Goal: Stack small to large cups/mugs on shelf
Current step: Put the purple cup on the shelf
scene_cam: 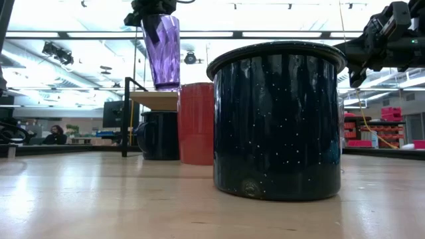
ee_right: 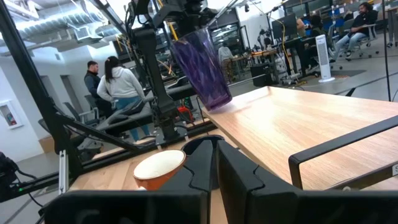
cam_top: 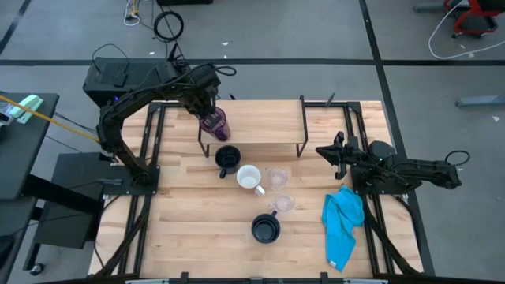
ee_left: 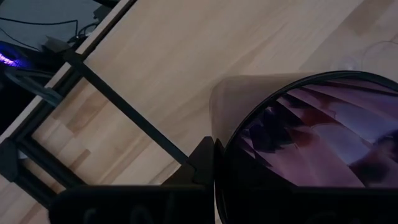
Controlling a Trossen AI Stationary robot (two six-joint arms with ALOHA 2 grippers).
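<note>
My left gripper (cam_top: 208,110) is shut on the translucent purple tumbler (cam_top: 215,124) over the left end of the shelf (cam_top: 260,126), a light plank on black legs. In the low view the tumbler (scene_cam: 163,50) is tilted, its base just above the plank (scene_cam: 156,99); I cannot tell if they touch. On the table in front of the shelf stand a dark mug (cam_top: 227,156), a white-and-orange mug (cam_top: 249,177), two clear glasses (cam_top: 276,177) (cam_top: 282,203) and a second dark mug (cam_top: 265,229). My right gripper (cam_top: 331,154) waits shut at the table's right edge. My left gripper holds the purple tumbler at its rim (ee_left: 219,155), coming from above and pointing steeply down. One finger (ee_left: 200,163) lies against the outside of the wall; the other is inside the tumbler, against the inside of the wall. The tumbler hangs below the fingers, mouth up, tilted (ee_right: 202,62).
A blue cloth (cam_top: 343,225) lies at the table's right, near the right arm. Black frame rails (cam_top: 150,158) run along both table sides. People stand and sit in the room beyond the table (ee_right: 118,84).
</note>
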